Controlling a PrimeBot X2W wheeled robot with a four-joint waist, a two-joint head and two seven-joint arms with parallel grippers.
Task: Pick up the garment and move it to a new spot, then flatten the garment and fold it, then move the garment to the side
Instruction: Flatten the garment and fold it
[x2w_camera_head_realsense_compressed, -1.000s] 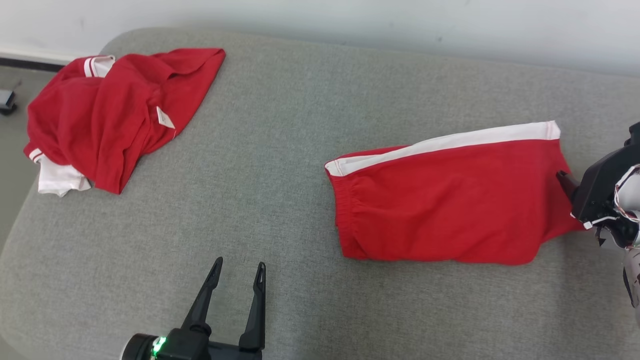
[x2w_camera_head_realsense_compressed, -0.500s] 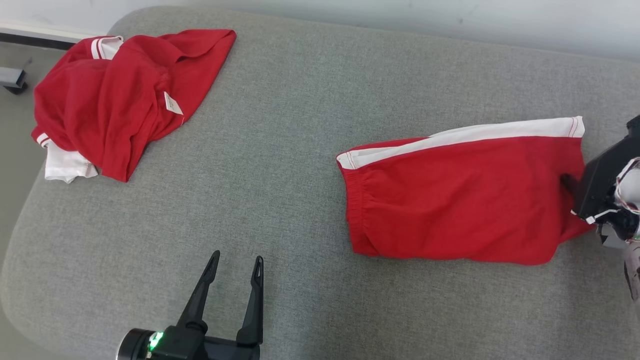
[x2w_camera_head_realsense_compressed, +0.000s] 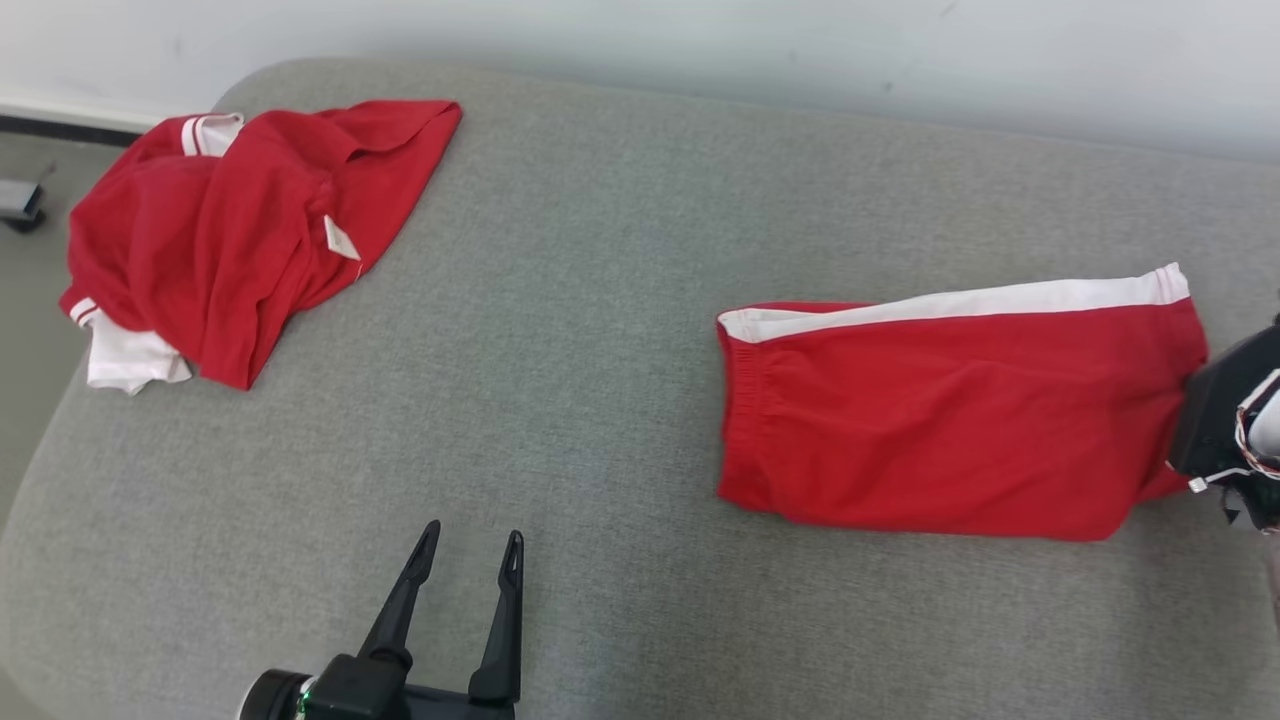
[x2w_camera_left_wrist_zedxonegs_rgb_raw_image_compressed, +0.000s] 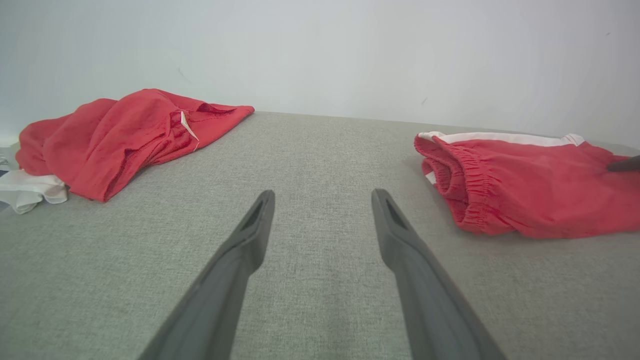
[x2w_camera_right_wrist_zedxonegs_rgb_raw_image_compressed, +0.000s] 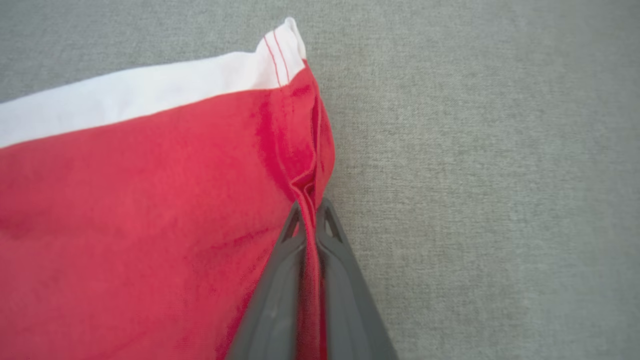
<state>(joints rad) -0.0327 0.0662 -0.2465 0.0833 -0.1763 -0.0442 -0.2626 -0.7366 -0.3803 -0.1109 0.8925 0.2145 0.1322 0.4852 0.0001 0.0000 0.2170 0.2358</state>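
- The left gripper (x2w_camera_head_realsense_compressed: 473, 532) is built from two long, dark fingers (x2w_camera_head_realsense_compressed: 403, 600), each tapered to a narrow tip.
- A slim, elongated slot is cut through each of these fingers just behind the tip.
- Behind those fingers a black, blocky housing (x2w_camera_head_realsense_compressed: 385, 688) is fitted, and a round black barrel (x2w_camera_head_realsense_compressed: 268, 697) is joined to its outer side.
- A small pale-green light (x2w_camera_head_realsense_compressed: 311, 685) is set between barrel and housing.
- The right gripper (x2w_camera_right_wrist_zedxonegs_rgb_raw_image_compressed: 310, 205) is made of two matt, dark grey fingers (x2w_camera_right_wrist_zedxonegs_rgb_raw_image_compressed: 272, 300), and a triangular opening is cut into each tip.
- Behind it a black angular wrist block (x2w_camera_head_realsense_compressed: 1215, 415) is mounted.
- Thin white and red cables (x2w_camera_head_realsense_compressed: 1243, 425) are looped over that block, and a small white connector (x2w_camera_head_realsense_compressed: 1195, 485) is seen at its corner.
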